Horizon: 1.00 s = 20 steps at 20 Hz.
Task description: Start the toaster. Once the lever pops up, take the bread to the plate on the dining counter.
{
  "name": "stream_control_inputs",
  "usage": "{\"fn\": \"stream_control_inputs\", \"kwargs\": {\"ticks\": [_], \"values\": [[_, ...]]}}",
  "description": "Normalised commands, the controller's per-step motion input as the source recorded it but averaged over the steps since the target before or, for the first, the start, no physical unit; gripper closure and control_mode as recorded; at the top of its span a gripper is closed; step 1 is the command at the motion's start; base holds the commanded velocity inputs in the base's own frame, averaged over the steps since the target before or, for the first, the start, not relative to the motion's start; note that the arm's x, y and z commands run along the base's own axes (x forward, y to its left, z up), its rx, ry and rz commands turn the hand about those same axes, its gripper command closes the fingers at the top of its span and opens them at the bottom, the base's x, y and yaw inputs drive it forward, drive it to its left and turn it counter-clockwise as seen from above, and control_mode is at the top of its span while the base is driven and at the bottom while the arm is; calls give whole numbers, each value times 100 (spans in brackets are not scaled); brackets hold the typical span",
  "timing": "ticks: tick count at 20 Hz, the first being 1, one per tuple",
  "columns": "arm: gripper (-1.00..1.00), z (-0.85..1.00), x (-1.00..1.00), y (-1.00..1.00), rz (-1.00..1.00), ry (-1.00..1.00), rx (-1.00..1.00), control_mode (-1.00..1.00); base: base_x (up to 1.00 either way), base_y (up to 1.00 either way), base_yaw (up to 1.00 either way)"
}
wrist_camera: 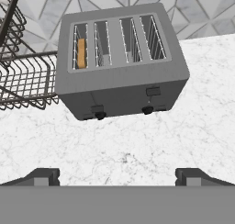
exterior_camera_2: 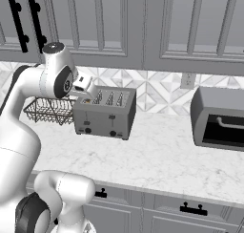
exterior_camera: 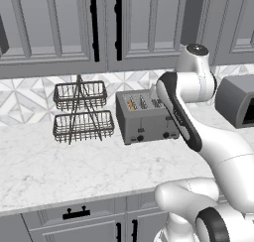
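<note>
pincer (wrist_camera: 117, 176) spread wide, holding nothing, hanging above the surface (wrist_camera: 137, 140) in front of the toaster (wrist_camera: 120, 62), tips well apart and clear of it. in the right base view, hand (exterior_camera_2: 85, 84) sits just above the toaster's left end.

toaster: boxy grey metal, stiff, probably heavy enough to stay put under a downward push. two levers on the front face, left one (wrist_camera: 97, 109) under the slot pair with the bread, right one (wrist_camera: 153, 91) under the other pair; black knobs just below each. left lever is already pressed down, the one to wait for until it pops up.

bread (wrist_camera: 81, 53): tan slice standing in the leftmost slot, top edge just showing. light, crumbly, soft. best pinched across the thin faces at the top edge, gently, lifted straight up to clear the slot wires.

surface: white grey-veined marble, smooth, flat, slippery. two-tier wire basket (exterior_camera: 82, 112) just beside the toaster on its left, near enough to snag. dark oven box (exterior_camera_2: 220, 117) well apart to the right. grey wall cabinets (exterior_camera: 54, 28) overhead, patterned tile backsplash (exterior_camera_2: 157, 91) behind.
</note>
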Motion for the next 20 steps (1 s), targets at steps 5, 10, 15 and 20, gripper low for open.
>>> {"fn": "stream_control_inputs", "kwargs": {"ticks": [5, 10, 15, 20], "values": [[-100, 0, 0, 0, 0, 0, 0, -100, 0, 0, 0], [-100, 0, 0, 0, 0, 0, 0, -100, 0, 0, 0], [-100, 0, 0, 0, 0, 0, 0, -100, 0, 0, 0], [-100, 0, 0, 0, 0, 0, 0, -100, 0, 0, 0]]}}
